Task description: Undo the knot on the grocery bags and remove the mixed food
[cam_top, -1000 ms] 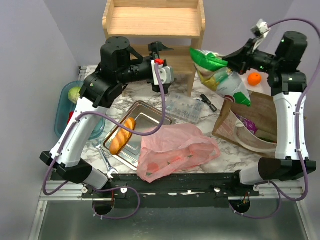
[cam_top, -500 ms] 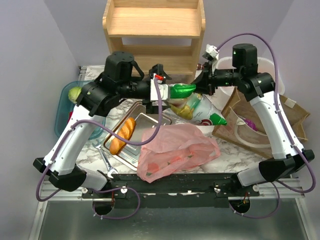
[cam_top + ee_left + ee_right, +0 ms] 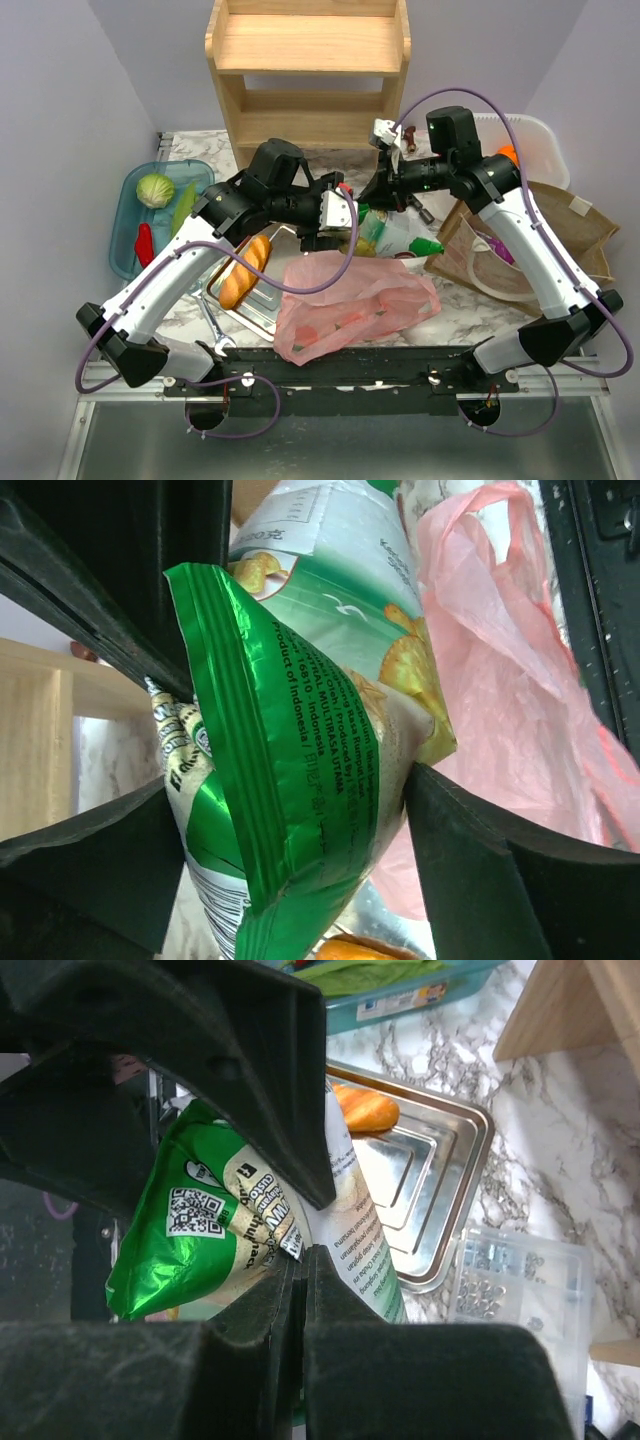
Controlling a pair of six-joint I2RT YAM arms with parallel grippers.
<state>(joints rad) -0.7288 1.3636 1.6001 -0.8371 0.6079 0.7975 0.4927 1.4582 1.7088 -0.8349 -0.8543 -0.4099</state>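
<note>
Right now your right gripper point(image 3: 302, 1256) is clamped on the glossy yellow-green crisp packet point(image 3: 320, 710), its two black fingers pressed together on the packet's side near one end, and it holds the packet in the air above the marble table point(image 3: 460, 310), between the two arms. Your left gripper point(image 3: 288, 780) sits around the same packet with its jaws spread wide; the packet fills the gap and meets both fingers point(image 3: 480, 870), though you cannot tell whether they press on it. Just below the packet, toward you, the thin, crinkly pink plastic bag point(image 3: 350, 300) lies slumped at the near edge of the table, touching the right side of the shallow steel tray point(image 3: 440, 1180). Reddish shapes show through the plastic, and in the left wrist view one of its handle loops point(image 3: 470, 525) shows as an open loop. You see a golden bread loaf point(image 3: 245, 272) lying in the tray toward its left side, and a clear plastic box point(image 3: 515, 1280) resting just beside the tray. Well off to your left, a teal plastic tub point(image 3: 122, 225) holds a round pale-green cabbage point(image 3: 155, 188), a long green leaf point(image 3: 185, 205) and a red pepper point(image 3: 145, 243). On your right, an open brown paper bag point(image 3: 545, 235) lies on the table with something purple point(image 3: 497, 246) inside its mouth. Behind it an orange point(image 3: 508, 153) peeks out at the white plastic tub point(image 3: 535, 135), mostly hidden by the right arm. A wooden shelf point(image 3: 310, 70) stands at the back.
</note>
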